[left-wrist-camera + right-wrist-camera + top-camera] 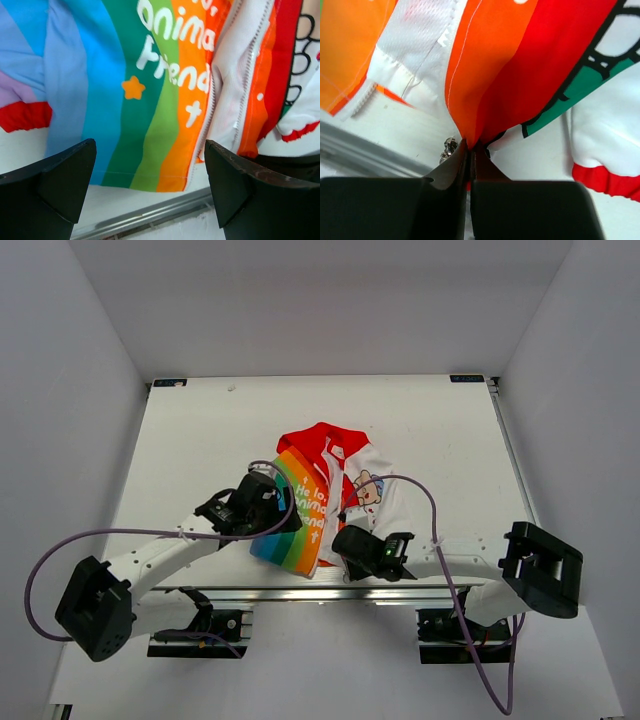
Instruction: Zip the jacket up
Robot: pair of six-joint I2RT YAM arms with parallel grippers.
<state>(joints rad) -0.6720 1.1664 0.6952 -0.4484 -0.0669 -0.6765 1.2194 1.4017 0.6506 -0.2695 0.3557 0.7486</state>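
The jacket [325, 495] lies unzipped at the near middle of the table, hood away from me, rainbow hem toward me. My left gripper [283, 512] hovers open over the rainbow left panel [150, 100], near its hem; the two zipper edges [240, 95] run apart just right of it. My right gripper [345, 540] is shut on the bottom corner of the right front panel [485, 75], pinching orange and red fabric. The metal zipper pull [449, 148] hangs just left of the right fingertips [457, 157].
The table's near edge with a metal rail [150, 212] runs just below the hem. A red cuff [22, 115] lies to the left, another red cuff [607, 177] to the right. Grey walls enclose the table on three sides.
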